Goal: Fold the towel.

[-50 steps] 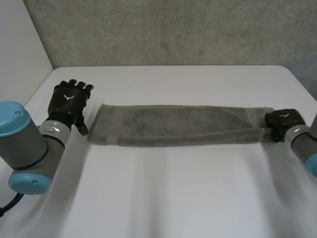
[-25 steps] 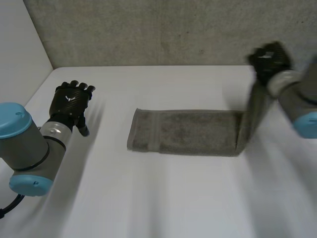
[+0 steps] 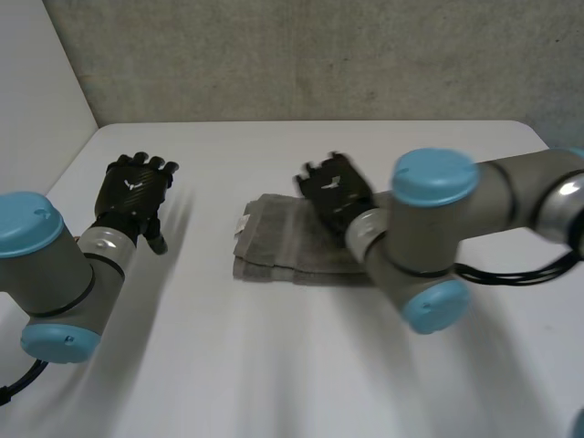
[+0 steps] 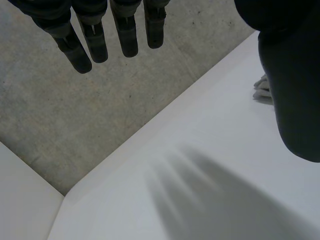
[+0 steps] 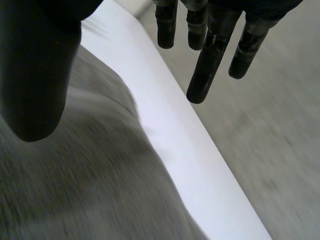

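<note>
Plain grey towel (image 3: pixel 283 246), white table (image 3: pixel 274 365), black left hand (image 3: pixel 135 196), black right hand (image 3: pixel 334 189), speckled grey wall (image 3: pixel 319 55)

The towel (image 3: pixel 274 245) is matt, napped grey cloth on the smooth white table (image 3: pixel 274 365); the wall (image 3: pixel 274 55) behind the table looks rough and grainy.

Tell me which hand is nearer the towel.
Right. The right hand is above the towel, open; the left hand is off to its side, apart from it.

The towel (image 3: pixel 274 239) lies on the table (image 3: pixel 274 365), near its middle. The right hand (image 3: pixel 336 190) is over the towel's right part. The left hand (image 3: pixel 135 190) is well apart to the towel's left.
</note>
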`<state>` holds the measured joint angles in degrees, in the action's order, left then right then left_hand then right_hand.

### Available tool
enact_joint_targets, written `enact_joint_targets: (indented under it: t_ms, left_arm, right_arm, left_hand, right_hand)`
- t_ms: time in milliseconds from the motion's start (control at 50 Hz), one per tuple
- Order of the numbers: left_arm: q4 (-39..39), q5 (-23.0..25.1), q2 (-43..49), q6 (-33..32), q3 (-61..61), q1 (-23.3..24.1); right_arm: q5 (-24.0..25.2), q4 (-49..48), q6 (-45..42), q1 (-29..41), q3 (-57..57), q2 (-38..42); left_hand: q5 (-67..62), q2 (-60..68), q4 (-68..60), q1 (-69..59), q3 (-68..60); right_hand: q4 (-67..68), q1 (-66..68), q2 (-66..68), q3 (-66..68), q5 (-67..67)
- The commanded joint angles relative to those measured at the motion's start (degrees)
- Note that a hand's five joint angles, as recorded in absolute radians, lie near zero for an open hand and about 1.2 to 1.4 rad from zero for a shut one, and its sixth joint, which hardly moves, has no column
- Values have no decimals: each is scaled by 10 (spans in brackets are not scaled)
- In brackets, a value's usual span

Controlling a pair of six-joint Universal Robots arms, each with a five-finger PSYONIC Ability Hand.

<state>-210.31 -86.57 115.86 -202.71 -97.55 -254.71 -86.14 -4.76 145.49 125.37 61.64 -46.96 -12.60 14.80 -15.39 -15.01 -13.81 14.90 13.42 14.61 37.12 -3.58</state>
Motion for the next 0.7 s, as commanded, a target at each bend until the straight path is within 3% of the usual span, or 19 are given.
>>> enact_joint_targets:
  t_ms: [20,120,220,320,400,480,540,700]
  left_arm:
    - [0,0,2,-1,0,1]
    - [1,0,4,-1,-1,3]
    - [0,0,5,-1,-6,7]
    - [0,0,5,-2,-8,13]
    - [0,-1,5,-2,-8,17]
    - [0,0,4,-2,-9,18]
    - [0,0,5,-3,-9,18]
    - [0,0,5,-3,-9,21]
  right_arm:
    - [-20,1,46,-77,117,-71]
    - [-13,-14,51,-127,214,-97]
    - [10,-47,52,-149,261,-95]
    - [18,-87,84,-165,271,-88]
    - [24,-90,126,-168,270,-88]
    - [39,-91,175,-169,276,-94]
    - [47,-93,196,-168,285,-103]
    - [60,-103,212,-170,299,-105]
  left_hand:
    - [124,-46,52,48,36]
    - [124,-46,52,48,36]
    - [124,-46,52,48,36]
    - [124,-46,52,48,36]
    - [124,-46,52,48,36]
    - [124,-46,52,48,36]
    - [124,-46,52,48,36]
    - [124,-46,52,48,36]
  right_hand:
    - [-49,-34,-46,-271,36]
    - [-16,-1,-13,-238,3]
    - [157,172,160,-65,-170]
    - [446,461,449,224,-459]
    - [450,465,453,228,-463]
    - [297,312,300,75,-310]
    - [258,273,261,36,-271]
    - [258,273,261,36,-271]
